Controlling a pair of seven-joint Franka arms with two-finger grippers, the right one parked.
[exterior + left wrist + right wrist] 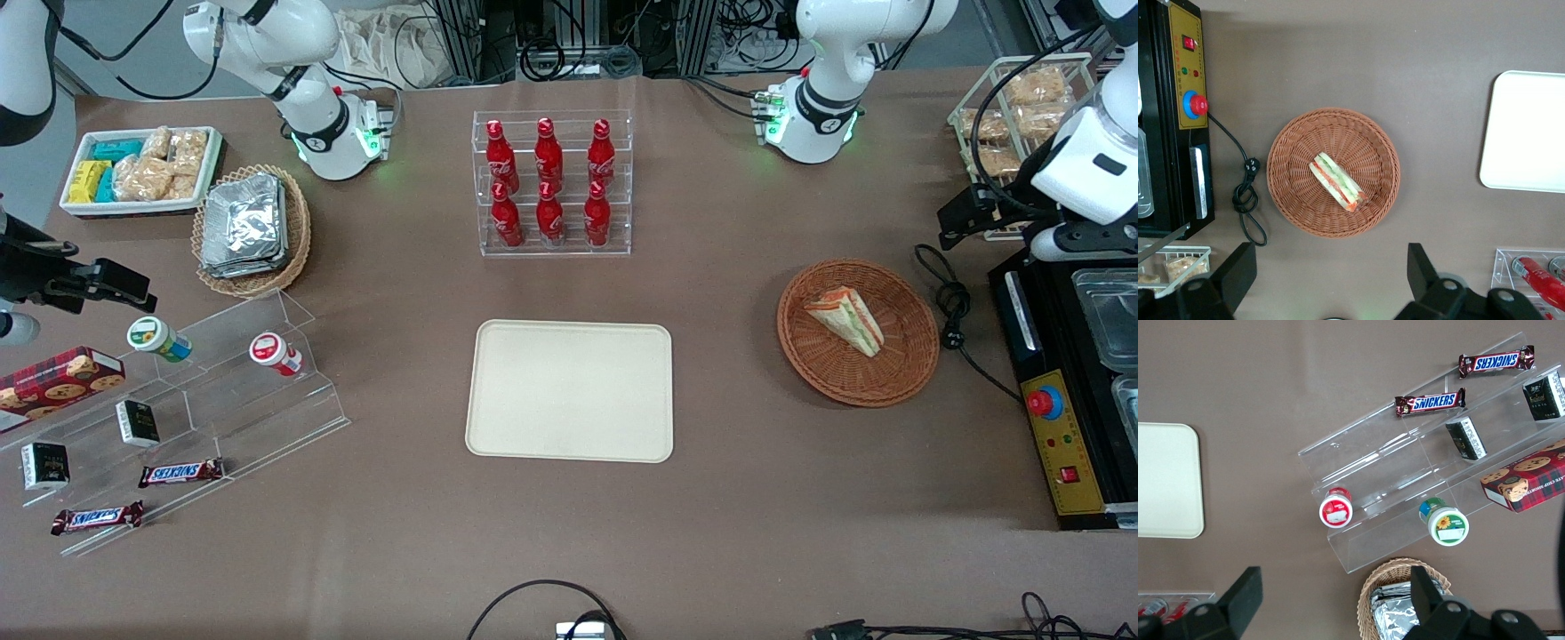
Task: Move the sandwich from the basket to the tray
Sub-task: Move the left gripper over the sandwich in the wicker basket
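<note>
The sandwich (845, 320) (1338, 181), a triangular white-bread wedge with red and green filling, lies in the round reddish-brown wicker basket (907, 311) (1298, 167). The cream tray (569, 391) (1528, 133) lies bare in the middle of the table, beside the basket toward the parked arm's end. My left gripper (956, 222) (1331, 267) hangs well above the table near the basket's rim, a little farther from the front camera than the basket. It is open wide with nothing between its fingers (1238, 267).
A black control box with a red button (1058, 444) (1188, 100) stands at the working arm's end, its black cable (953, 311) (1245, 200) coiled beside the basket. A clear rack of red bottles (551, 182) stands farther from the camera than the tray. A wire snack rack (1022, 107) is near the arm.
</note>
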